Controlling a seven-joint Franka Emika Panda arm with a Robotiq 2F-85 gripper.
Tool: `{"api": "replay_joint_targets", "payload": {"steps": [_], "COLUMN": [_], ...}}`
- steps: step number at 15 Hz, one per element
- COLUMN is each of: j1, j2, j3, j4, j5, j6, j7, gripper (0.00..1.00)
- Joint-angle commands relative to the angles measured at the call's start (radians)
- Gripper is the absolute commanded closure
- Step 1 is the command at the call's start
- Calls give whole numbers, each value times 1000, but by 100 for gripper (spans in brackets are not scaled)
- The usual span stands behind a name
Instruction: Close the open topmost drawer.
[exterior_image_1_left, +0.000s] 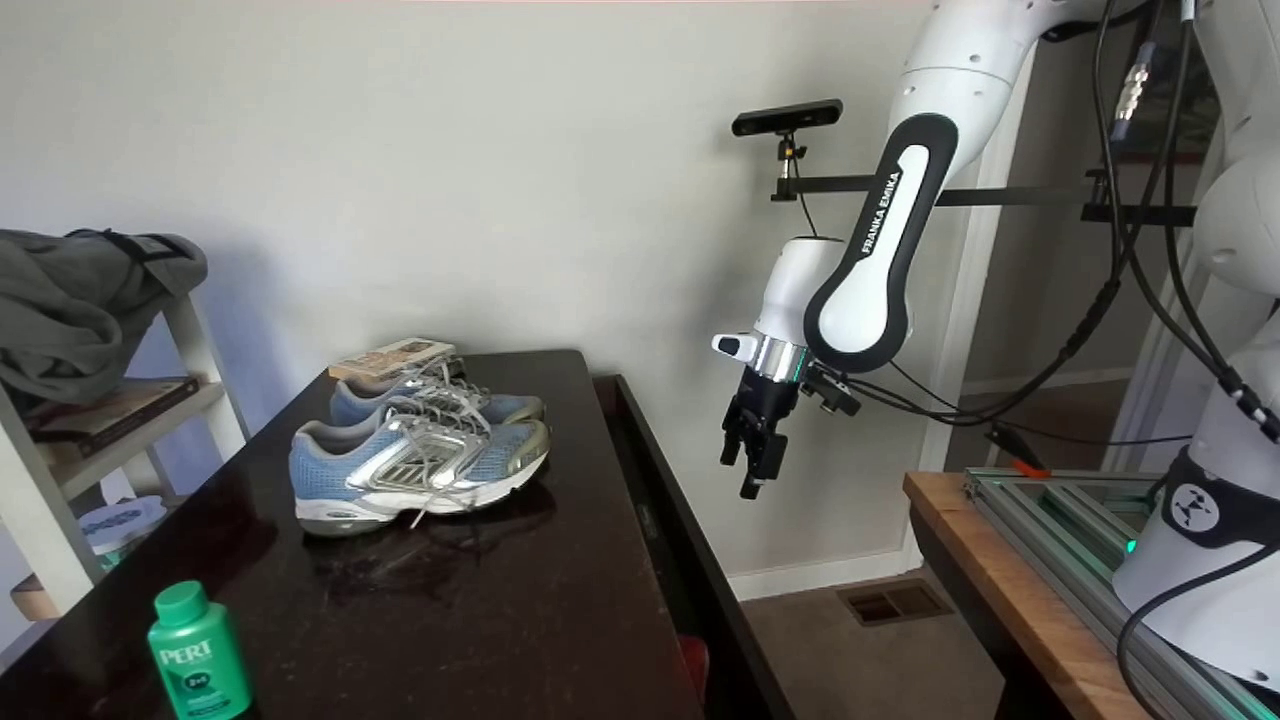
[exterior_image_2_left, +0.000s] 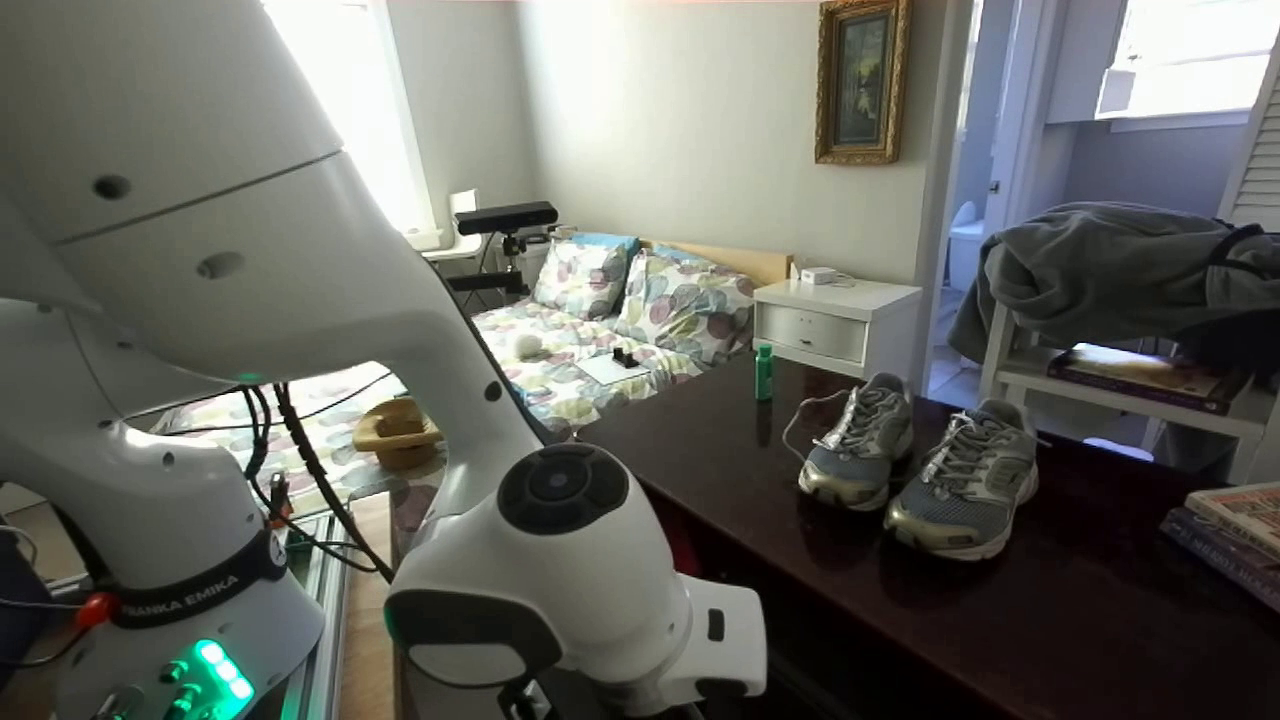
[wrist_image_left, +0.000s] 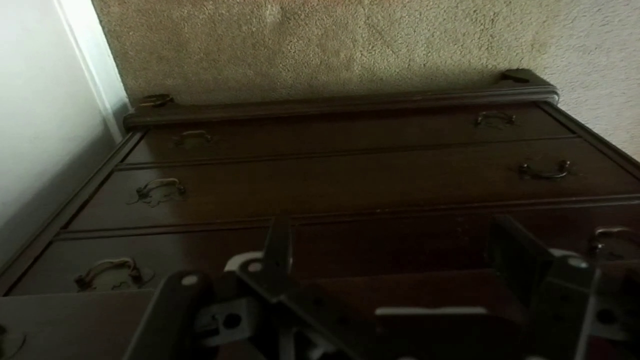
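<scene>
The glossy black-brown dresser (exterior_image_1_left: 480, 620) shows in both exterior views, with its top also here (exterior_image_2_left: 1000, 610). Its topmost drawer (exterior_image_1_left: 698, 560) is pulled out, leaving a long dark gap beside the dresser's top. In the wrist view the drawer's front (wrist_image_left: 75, 320) juts out at the bottom, above the lower fronts with brass handles. My gripper (exterior_image_1_left: 740, 475) hangs in the air outside the drawer's front, apart from it, fingers pointing down. In the wrist view the gripper (wrist_image_left: 390, 227) has its fingers wide apart with nothing between them. The fingers are out of frame in an exterior view, below its bottom edge.
Blue-grey running shoes (exterior_image_1_left: 420, 460), a green bottle (exterior_image_1_left: 200, 655) and books (exterior_image_1_left: 395, 357) stand on the dresser. A red thing (exterior_image_1_left: 693, 660) lies in the drawer. The robot's wooden table (exterior_image_1_left: 1000, 590) faces the dresser across carpet. A wall is behind.
</scene>
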Motion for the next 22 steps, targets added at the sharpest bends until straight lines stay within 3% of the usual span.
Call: {"api": "replay_joint_targets", "payload": {"steps": [1,4,13,22], "j1": [31,54,20,16], "j2": [55,94,258,303], "j3": [5,0,51,79], "j4": [27,51,156,198], "j5": [-2,-2,-66,-106], "j6": [52,80,153,164], "j7": [-2,-6,20,24], "gripper": [0,0,0,0]}}
